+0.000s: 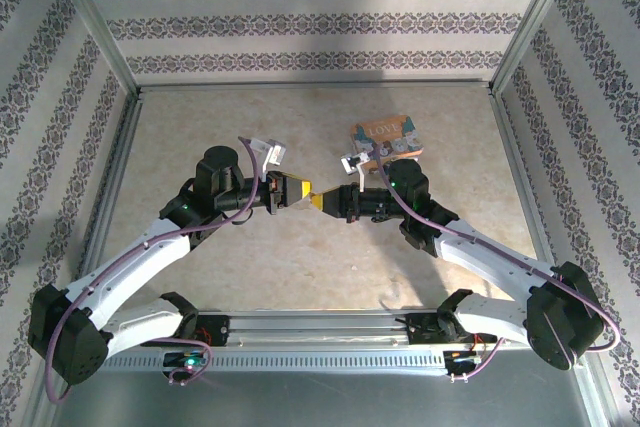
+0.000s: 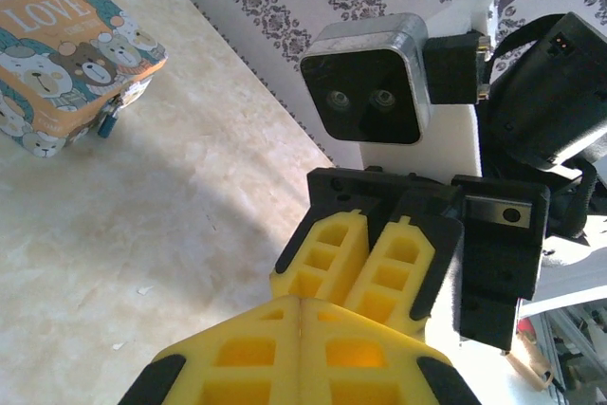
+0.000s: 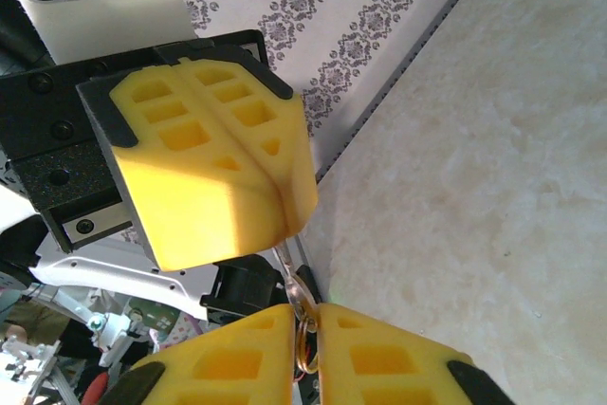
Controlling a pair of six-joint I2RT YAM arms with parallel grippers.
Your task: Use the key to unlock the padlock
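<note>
Handover step: left gripper (image 1: 300, 192), clamped, and right gripper (image 1: 322, 202), nearly shut, both pinch the key (image 3: 289, 272) mid-table. Padlock (image 1: 385, 135) lies beyond the right gripper; next I release left and aim the key at it.

Your left arm (image 1: 130, 267) and right arm (image 1: 490, 267) both reach in over the middle of the desk (image 1: 300, 127), wrists roughly level, so the two grippers meet tip to tip. Your left gripper (image 1: 303, 192) is clamped tight on the key (image 3: 287, 267). Your right gripper (image 1: 314, 199) has its jaws pinched around the key's ring.
</note>
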